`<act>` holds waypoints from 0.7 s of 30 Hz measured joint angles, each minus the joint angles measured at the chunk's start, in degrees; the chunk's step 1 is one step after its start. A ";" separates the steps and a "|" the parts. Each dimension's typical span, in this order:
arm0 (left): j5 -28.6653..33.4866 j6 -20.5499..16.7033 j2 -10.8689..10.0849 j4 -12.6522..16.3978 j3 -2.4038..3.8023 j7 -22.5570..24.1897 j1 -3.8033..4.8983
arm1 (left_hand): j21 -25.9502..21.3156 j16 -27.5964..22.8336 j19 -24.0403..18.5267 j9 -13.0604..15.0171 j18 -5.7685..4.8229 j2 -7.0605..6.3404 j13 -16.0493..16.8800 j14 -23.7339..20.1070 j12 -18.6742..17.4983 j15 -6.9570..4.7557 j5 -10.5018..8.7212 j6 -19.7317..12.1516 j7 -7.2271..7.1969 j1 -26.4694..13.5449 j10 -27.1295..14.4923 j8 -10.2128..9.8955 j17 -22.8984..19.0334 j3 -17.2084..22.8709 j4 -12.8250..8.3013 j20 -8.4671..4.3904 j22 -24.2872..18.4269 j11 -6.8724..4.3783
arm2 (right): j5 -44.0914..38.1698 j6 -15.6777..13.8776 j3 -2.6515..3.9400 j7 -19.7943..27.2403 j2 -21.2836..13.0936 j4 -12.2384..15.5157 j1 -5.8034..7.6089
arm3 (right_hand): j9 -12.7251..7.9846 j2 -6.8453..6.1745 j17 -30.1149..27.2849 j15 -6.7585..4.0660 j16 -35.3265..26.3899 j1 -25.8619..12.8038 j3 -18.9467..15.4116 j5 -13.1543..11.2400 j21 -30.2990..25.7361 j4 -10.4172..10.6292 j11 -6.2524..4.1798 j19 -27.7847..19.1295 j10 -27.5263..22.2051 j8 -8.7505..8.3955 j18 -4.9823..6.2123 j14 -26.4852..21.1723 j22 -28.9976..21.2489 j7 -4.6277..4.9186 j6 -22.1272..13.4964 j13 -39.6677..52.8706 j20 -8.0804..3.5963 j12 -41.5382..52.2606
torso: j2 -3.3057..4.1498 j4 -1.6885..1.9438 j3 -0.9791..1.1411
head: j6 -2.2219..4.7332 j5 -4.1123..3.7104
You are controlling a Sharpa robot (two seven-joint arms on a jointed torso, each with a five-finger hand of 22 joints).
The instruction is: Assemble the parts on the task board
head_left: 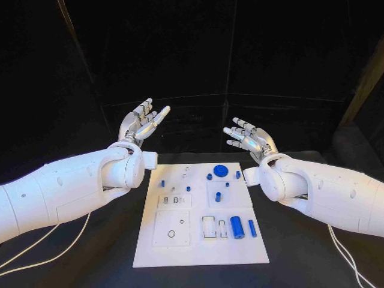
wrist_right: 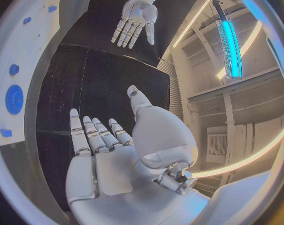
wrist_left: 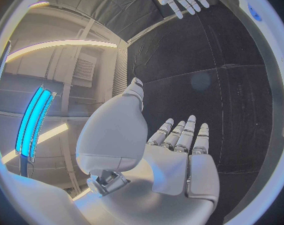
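From the head, we look down on the white board [head_left: 201, 216] and black table [head_left: 305, 252]. 2 wrist cameras sit close behind each palm, facing outward along the fingers; each catches the opposite hand and the board's edge.

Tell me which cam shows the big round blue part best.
Head view: the round blue part lies whole and unobstructed near the far end of the task board. The right wrist view catches it at the circle's rim, bent by the fisheye. I can't pick it out in the left wrist view.

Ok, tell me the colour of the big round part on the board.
Blue round part, clearest in the head view.
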 measured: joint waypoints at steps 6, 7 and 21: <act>0.44 1.67 0.04 -0.14 -0.06 0.93 0.01 | 4.25 5.93 10.25 1.25 -0.01 2.12 1.95 19.55 4.24 1.96 0.39 10.41 0.70 2.00 16.34 2.36 3.14 0.49 -0.04 0.57 2.34 3.90 | -3.52 6.62 -0.22 -1.73 1.02 -2.49 0.89 | 1.49 -0.08 1.06 -1.74 3.60 6.38 1.84 -1.28 4.76 -4.43 -1.12 10.47 17.82 3.15 2.66 17.79 1.85 1.08 14.55 1.15 0.05 3.92 | 0.01 -0.01 0.00 | 0.00 -0.01; 0.49 1.89 0.04 -0.14 -0.06 1.06 0.01 | 5.96 6.88 14.52 1.57 -0.01 2.67 2.28 22.80 5.31 2.18 0.39 13.63 0.91 2.33 20.70 3.09 3.53 0.49 -0.04 0.63 3.20 4.10 | -4.05 7.57 -0.25 -2.02 1.08 -2.71 0.94 | 1.67 -0.09 1.14 -2.12 4.00 7.02 2.09 -1.32 5.45 -5.09 -1.41 11.93 20.18 3.58 2.66 20.20 2.06 1.27 17.05 1.20 -0.03 4.36 | 0.01 -0.01 0.00 | 0.00 -0.01; 0.62 6.05 -5.12 4.24 -0.12 0.85 0.13 | 15.82 9.86 45.78 2.35 0.89 5.73 2.50 43.70 8.03 -2.34 0.39 38.92 5.14 5.98 46.58 6.30 5.47 -2.00 -3.31 -1.60 6.28 0.59 | -34.15 3.44 -0.26 -5.04 -0.49 -5.23 4.25 | 1.97 -1.72 1.72 -7.70 6.23 10.01 6.46 -1.26 14.72 -8.85 -5.54 26.80 41.48 5.15 4.44 43.91 5.12 4.96 38.34 1.32 -4.28 4.69 | 2.88 0.31 0.24 | 0.35 0.51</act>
